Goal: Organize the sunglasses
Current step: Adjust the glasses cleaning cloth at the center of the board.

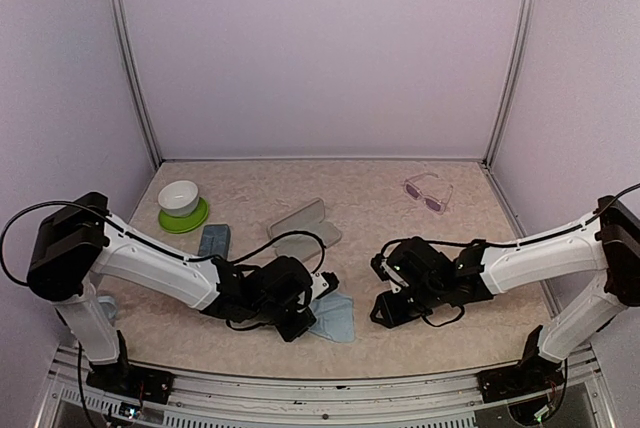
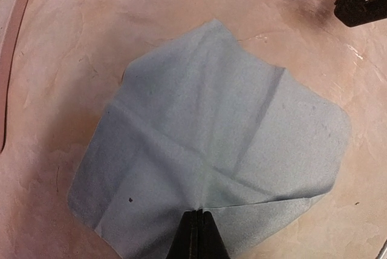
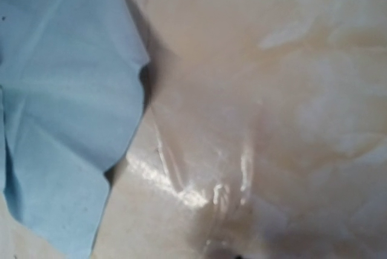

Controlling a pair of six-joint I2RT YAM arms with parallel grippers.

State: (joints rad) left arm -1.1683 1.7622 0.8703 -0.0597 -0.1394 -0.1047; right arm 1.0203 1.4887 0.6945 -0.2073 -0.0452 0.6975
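The left gripper (image 2: 198, 215) had its jaws pressed together on the near edge of a light-blue cloth (image 2: 211, 132), which lay spread flat on the table (image 1: 480, 338) straight ahead of its fingertips, creases running back to the pinch. The right gripper (image 1: 383, 290) hung low over the table just past the cloth's far side, facing the left gripper; whether its jaws stood apart or together could not be told. The sunglasses (image 1: 428, 193), a pale clear-framed pair with purplish lenses, lay well apart from both grippers, farther back than the right gripper and nearer to it than to the left. An open case (image 1: 300, 223) sat behind the left gripper. Beyond that arm's other side were a folded cloth (image 1: 213, 240) and a white bowl (image 1: 179, 196) on a green plate (image 1: 190, 220).
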